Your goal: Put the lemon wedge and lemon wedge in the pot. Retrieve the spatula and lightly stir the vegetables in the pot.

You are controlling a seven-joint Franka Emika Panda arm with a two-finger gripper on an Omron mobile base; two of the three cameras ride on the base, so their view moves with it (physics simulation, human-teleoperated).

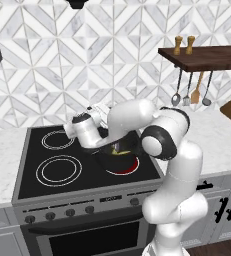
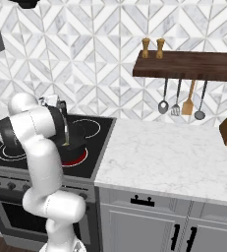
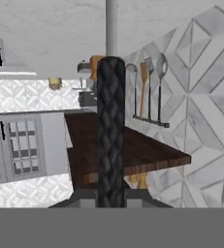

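The stove [image 1: 37, 150] carries the pot [image 1: 118, 152] on its front right burner, beside the marble counter [image 2: 159, 147]. Yellow vegetables [image 1: 118, 149] lie inside the pot. The end effector [image 3: 110, 201] is clamped on a dark-handled spatula [image 3: 110, 131].

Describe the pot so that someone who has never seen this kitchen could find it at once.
Start at the black glass stove set into the marble counter, left of the wooden wall shelf. The pot sits on the front right burner, the only one glowing red, partly hidden by the robot's arm. It is the one round dark vessel on the stove, with yellow vegetables showing inside.
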